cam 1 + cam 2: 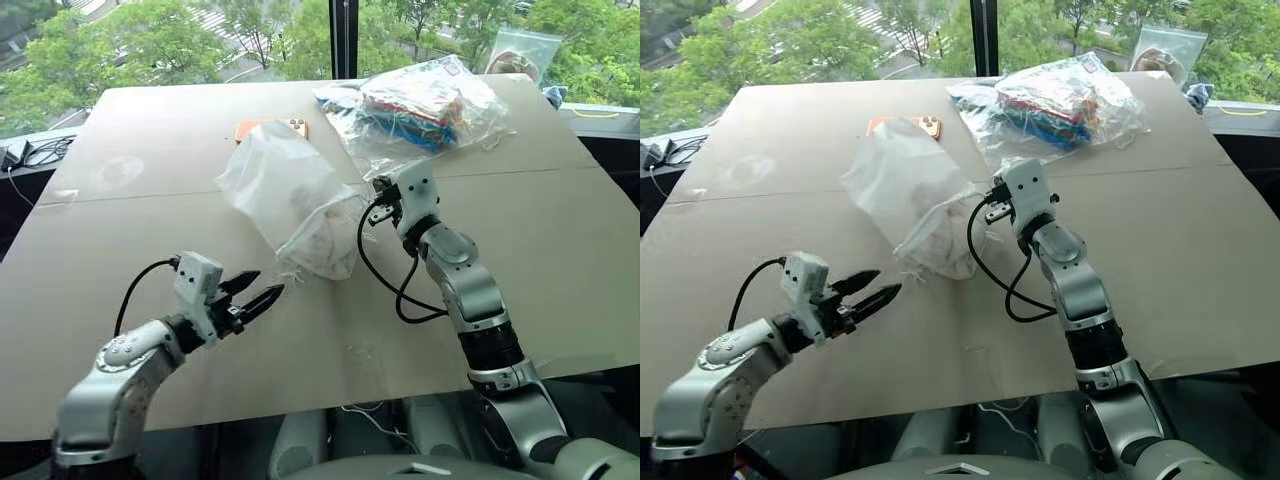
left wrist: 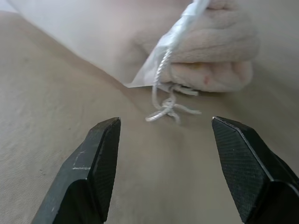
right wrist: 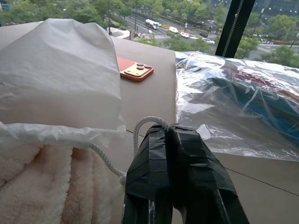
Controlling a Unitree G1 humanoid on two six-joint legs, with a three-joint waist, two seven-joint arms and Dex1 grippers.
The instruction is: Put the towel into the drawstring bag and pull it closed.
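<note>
Head views: drawstring bag [image 1: 290, 205] lies on counter [image 1: 560, 250], long axis diagonal, mouth toward robot, closed end toward window. Towel [image 1: 325, 250] sits inside at mouth. Left claw [image 1: 252, 295] spread, empty, just short of mouth.

Left wrist view: knotted cord [image 2: 167, 108] lies directly ahead between the 2 fingers.

Right wrist view: right claw [image 3: 174, 161] pressed together, pinching cord loop beside mouth.

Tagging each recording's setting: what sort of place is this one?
Probably an upper-floor room by a window: a large beige board table stands against glass with a dark window frame, green treetops and a street below.
</note>
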